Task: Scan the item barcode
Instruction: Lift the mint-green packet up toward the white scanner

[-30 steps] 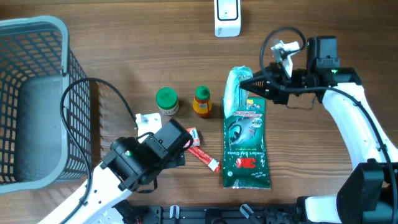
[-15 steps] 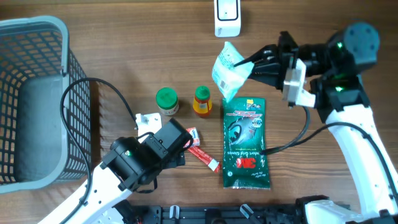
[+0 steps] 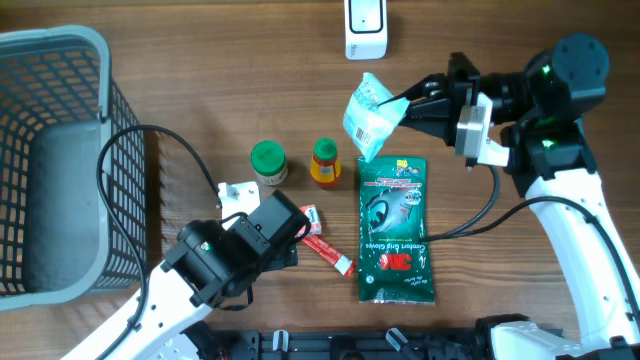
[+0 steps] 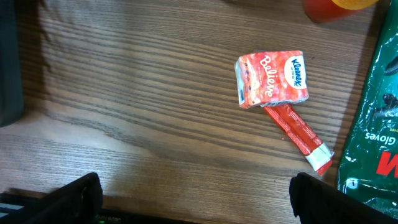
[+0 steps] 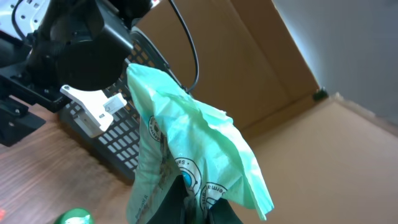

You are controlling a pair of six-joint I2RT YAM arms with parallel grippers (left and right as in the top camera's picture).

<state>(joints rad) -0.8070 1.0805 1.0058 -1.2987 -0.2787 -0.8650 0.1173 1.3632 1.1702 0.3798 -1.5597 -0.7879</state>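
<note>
Overhead and wrist views. The pale green packet (image 3: 368, 112) is held off the table (image 3: 200, 80) by the right gripper (image 3: 400, 103), whose jaws are closed together on the packet's right-hand edge. In the right wrist view the same packet (image 5: 186, 155) is seen crumpled and hanging upright from the dark fingers (image 5: 177, 205) at the bottom of the frame, with printed round marks visible on its face; no barcode can be made out. In the overhead view the packet is placed just below the white scanner (image 3: 365, 28) at the far edge of the table, apart from it, and above the top edge of the dark green glove pack (image 3: 395, 230), which lies flat. To the left of the glove pack, a bottle (image 3: 324, 163) with a green cap and a jar (image 3: 268, 162) with a green lid are stood side by side. Nearer the front edge, a red tissue pack (image 4: 272, 79) and a red sachet (image 4: 297, 137) are laid touching end to end. The left gripper (image 4: 196, 196) is held over bare wood with its jaws wide apart and nothing between them. A grey basket (image 3: 60, 40) is set at the far left, well apart from the items
</note>
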